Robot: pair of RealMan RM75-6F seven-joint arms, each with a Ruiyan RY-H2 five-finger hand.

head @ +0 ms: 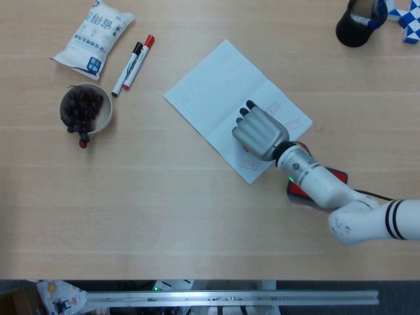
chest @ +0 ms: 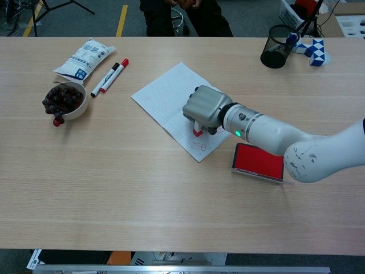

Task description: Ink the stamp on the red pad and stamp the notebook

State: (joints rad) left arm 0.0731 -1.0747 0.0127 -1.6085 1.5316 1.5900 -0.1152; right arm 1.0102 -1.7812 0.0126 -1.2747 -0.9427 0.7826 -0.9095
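Observation:
The open notebook [head: 216, 92] [chest: 165, 94] lies tilted in the middle of the table, with several red stamp marks near its lower right part. My right hand [head: 260, 133] [chest: 203, 107] grips the stamp [chest: 198, 129] and presses it on that part, red base down; in the head view the hand hides the stamp. The red ink pad [chest: 258, 161] [head: 335, 176] lies just right of the notebook, mostly under my forearm in the head view. My left hand is not in view.
A bowl of dark grapes [head: 85, 109] [chest: 64, 100] stands at the left, with two markers [head: 133, 63] [chest: 108, 77] and a white packet [head: 94, 34] [chest: 82, 57] behind it. A black pen cup [head: 355, 23] [chest: 275, 47] and a blue-white toy [chest: 312, 50] sit at the far right.

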